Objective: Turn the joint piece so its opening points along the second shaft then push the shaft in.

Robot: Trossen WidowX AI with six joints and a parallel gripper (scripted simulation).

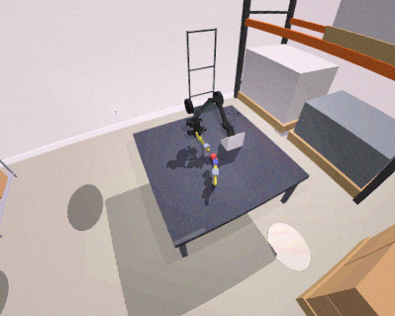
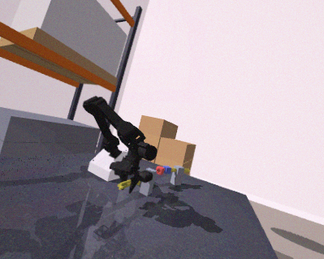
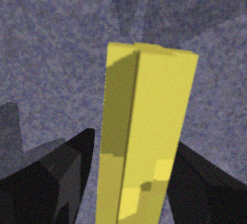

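The second shaft (image 1: pixel 200 139) (image 2: pixel 123 184) (image 3: pixel 156 107) is yellow and runs through its grey block (image 1: pixel 207 147) (image 2: pixel 146 188). My gripper (image 1: pixel 196 131) (image 2: pixel 136 183) (image 3: pixel 128 139) is around the shaft's outer part, its fingers partly closed. In the wrist view a thin gap shows between the left finger and the shaft; the right finger is close against it and partly hidden. The joint piece, red (image 1: pixel 214 157) (image 2: pixel 160 170) and blue (image 1: pixel 215 161) (image 2: pixel 167 170), is on the fixed shaft (image 1: pixel 215 180) (image 2: pixel 187 170) in the other grey block (image 1: pixel 215 172) (image 2: pixel 175 178). Its opening is too small to make out.
A white box (image 1: pixel 233 141) (image 2: pixel 103 167) stands on the dark table (image 1: pixel 263 175) (image 2: pixel 232 217) at the arm's base. Shelving, large boxes and a hand truck (image 1: pixel 189 68) stand beyond the table.
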